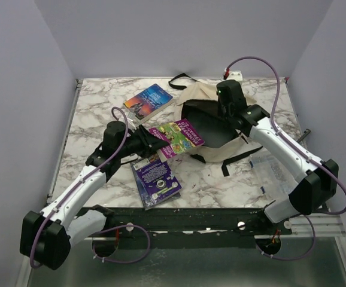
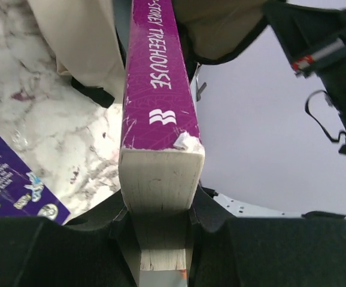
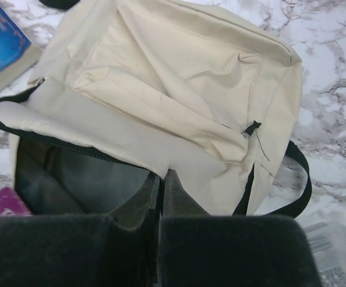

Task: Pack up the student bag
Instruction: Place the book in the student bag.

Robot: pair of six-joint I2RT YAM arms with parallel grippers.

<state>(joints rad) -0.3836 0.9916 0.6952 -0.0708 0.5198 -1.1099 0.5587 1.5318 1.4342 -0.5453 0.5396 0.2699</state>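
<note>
The student bag (image 1: 204, 94) lies at the back middle of the table, cream with black straps, its mouth gaping and showing the dark lining (image 3: 71, 179). My right gripper (image 1: 225, 111) is shut on the bag's cream rim (image 3: 101, 134) at the edge of the opening; its fingertips (image 3: 162, 177) meet with fabric pinched between them. My left gripper (image 1: 151, 143) is shut on a magenta and green book (image 1: 177, 137), held off the table just left of the bag's mouth. In the left wrist view the book's purple spine (image 2: 158, 78) points toward the bag (image 2: 83, 42), with the left gripper (image 2: 161, 221) clamping its page edge.
A blue book (image 1: 149, 101) lies at the back left of the bag. A dark purple book (image 1: 155, 180) lies flat near the front edge, under the left arm. A clear plastic box (image 1: 275, 172) sits at the right, beneath the right arm.
</note>
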